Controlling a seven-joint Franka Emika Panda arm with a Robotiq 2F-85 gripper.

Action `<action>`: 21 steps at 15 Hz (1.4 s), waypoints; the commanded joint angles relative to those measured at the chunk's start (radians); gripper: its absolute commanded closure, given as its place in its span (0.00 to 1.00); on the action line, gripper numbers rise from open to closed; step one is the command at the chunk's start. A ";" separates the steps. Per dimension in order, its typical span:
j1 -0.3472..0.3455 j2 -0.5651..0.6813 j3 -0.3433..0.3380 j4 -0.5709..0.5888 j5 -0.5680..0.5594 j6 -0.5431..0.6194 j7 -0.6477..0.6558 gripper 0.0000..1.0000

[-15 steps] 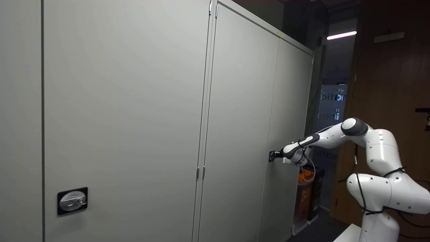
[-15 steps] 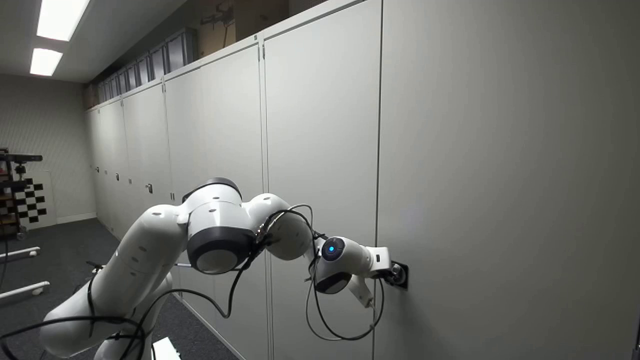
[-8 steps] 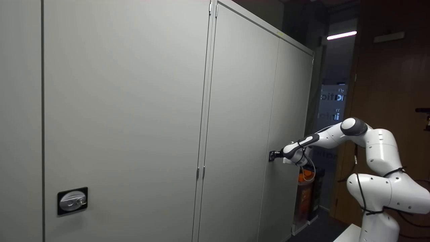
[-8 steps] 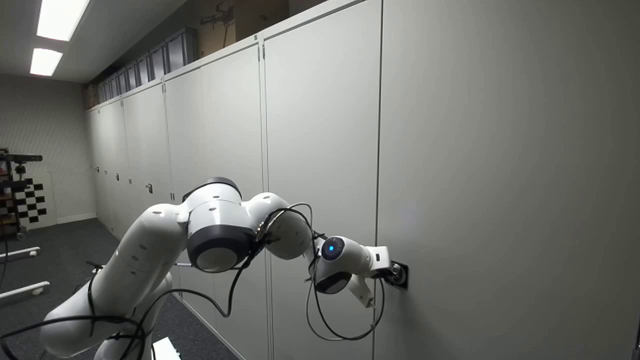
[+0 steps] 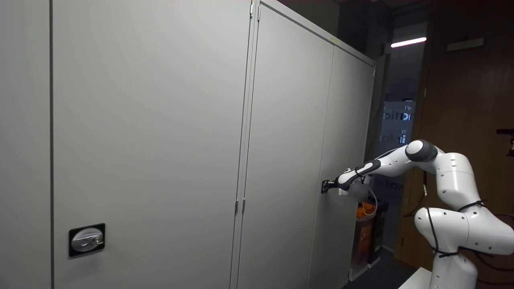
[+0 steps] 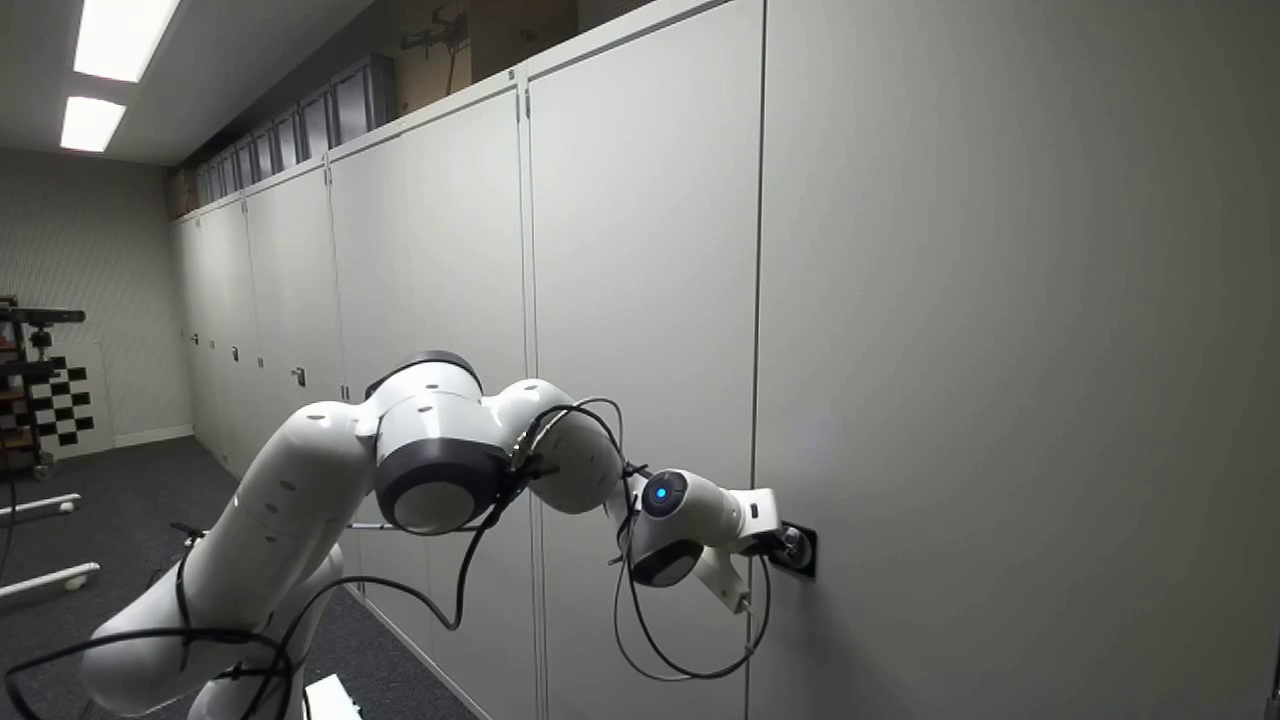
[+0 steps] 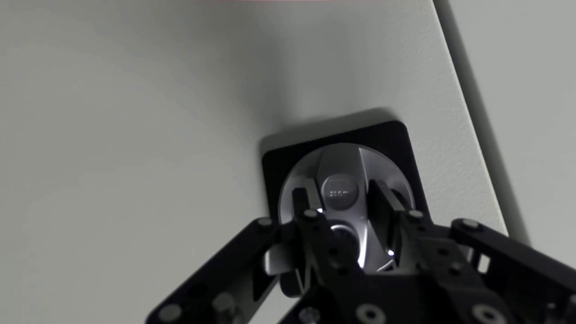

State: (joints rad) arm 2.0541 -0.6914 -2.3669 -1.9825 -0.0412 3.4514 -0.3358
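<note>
In the wrist view the gripper (image 7: 343, 198) is drawn in narrow, its fingers clasping the raised centre ridge of a round latch handle (image 7: 340, 157). A square black plate (image 7: 390, 135), tilted there, frames the handle on a grey cabinet door (image 7: 157, 135). Close on the plate's right runs the door's edge, marked by a dark gap (image 7: 479, 121); leftward the flat door face spreads broadly. In both exterior views the handle sits just right of that gap, with more door surface further right. A cable loop (image 6: 710, 677) droops below the wrist, across the gap. In an exterior view the robot arm (image 5: 455, 176) reaches in from the right, an orange-topped bin (image 5: 361, 241) stands at the far end, and a second latch handle (image 5: 86, 241) lies near left, well apart.
</note>
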 commanded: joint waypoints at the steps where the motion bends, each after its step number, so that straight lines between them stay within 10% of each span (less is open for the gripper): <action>1: 0.031 0.004 -0.083 0.100 -0.003 0.015 -0.022 0.92; 21: 0.045 0.017 -0.103 0.107 0.003 0.017 -0.126 0.92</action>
State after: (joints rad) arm 2.0835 -0.6742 -2.4030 -1.9802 -0.0432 3.4513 -0.4284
